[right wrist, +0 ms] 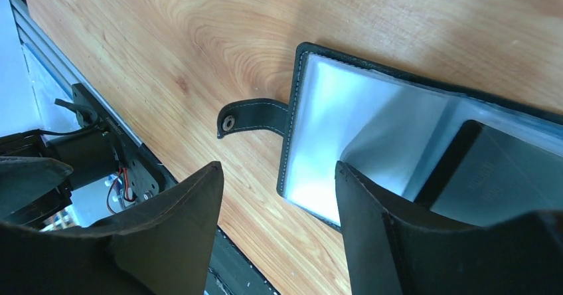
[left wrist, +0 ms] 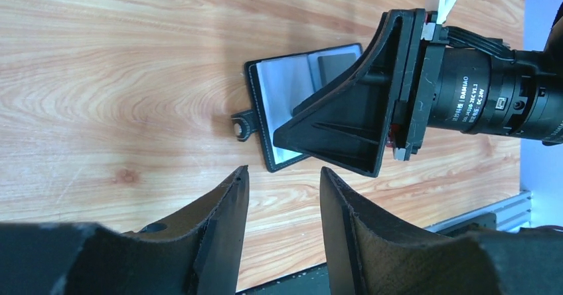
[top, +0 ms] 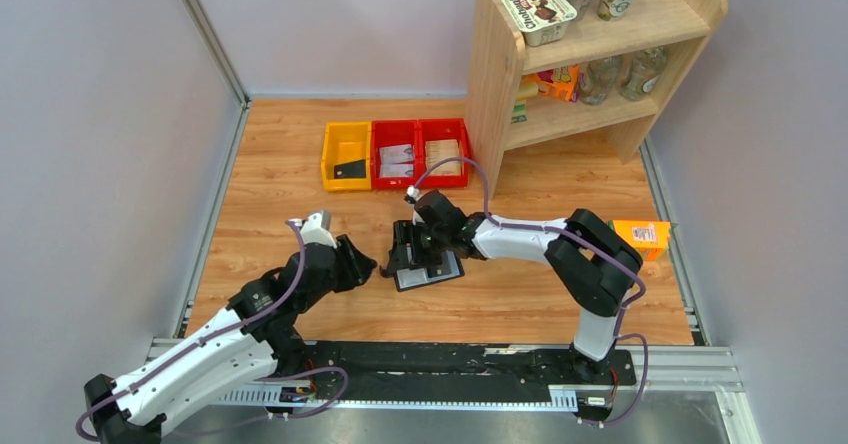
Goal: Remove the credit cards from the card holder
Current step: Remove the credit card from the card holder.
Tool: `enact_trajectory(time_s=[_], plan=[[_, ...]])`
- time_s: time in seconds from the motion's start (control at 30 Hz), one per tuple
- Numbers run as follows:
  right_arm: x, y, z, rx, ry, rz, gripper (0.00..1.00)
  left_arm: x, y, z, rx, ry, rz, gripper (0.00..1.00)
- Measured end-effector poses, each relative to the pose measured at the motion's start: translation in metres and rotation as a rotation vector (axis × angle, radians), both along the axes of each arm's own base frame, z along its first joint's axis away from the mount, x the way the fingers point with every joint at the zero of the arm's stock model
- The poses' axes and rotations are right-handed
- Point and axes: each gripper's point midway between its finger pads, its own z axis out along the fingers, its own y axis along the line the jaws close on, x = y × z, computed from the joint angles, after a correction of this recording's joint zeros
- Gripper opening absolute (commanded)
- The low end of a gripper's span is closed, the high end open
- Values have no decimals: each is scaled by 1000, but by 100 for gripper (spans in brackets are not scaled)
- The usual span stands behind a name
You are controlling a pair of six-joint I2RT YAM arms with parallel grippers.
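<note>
Card holder [top: 432, 274] lies open under the right gripper [right wrist: 277, 169], jaws apart; left gripper [left wrist: 283, 170] hovers nearby, parted

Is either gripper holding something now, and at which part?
Nothing is held. The left gripper is open beside the card holder; the right gripper is open above its strap edge.

Site: robot lab test cell | Evidence: grey partition walls [top: 100, 114], aluminium rail [top: 690, 364], table-mounted arms [top: 200, 354], prop shelf [top: 495, 84], coloured bins [top: 395, 154].
</note>
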Motion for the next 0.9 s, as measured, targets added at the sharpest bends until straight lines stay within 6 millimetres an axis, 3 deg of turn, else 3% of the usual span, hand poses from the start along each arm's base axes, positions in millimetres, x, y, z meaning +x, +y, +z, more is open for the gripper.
enact_trajectory(time_s=[0.1, 0.2, 0.3, 0.4, 0.53, 0.63, 0.9], plan=[[6, -7, 14, -24, -49, -17, 67, 2, -5, 13, -13, -3, -8, 52], [17, -18, 42, -22, -125, -52, 66, 9, -18, 33, -29, -6, -27, 52], [34, -33, 72, -4, -201, -109, 64, 19, -39, 55, -59, -10, -60, 52], [52, -55, 83, -4, -237, -177, 58, 30, -66, 66, -95, 1, -106, 51], [57, -87, 59, -65, -208, -241, 51, 38, -99, 48, -105, 80, -171, 45], [44, -103, 32, -123, -159, -241, 48, 40, -117, 25, -94, 155, -205, 41], [32, -109, 12, -147, -119, -224, 36, 44, -131, -20, -70, 235, -212, 36]])
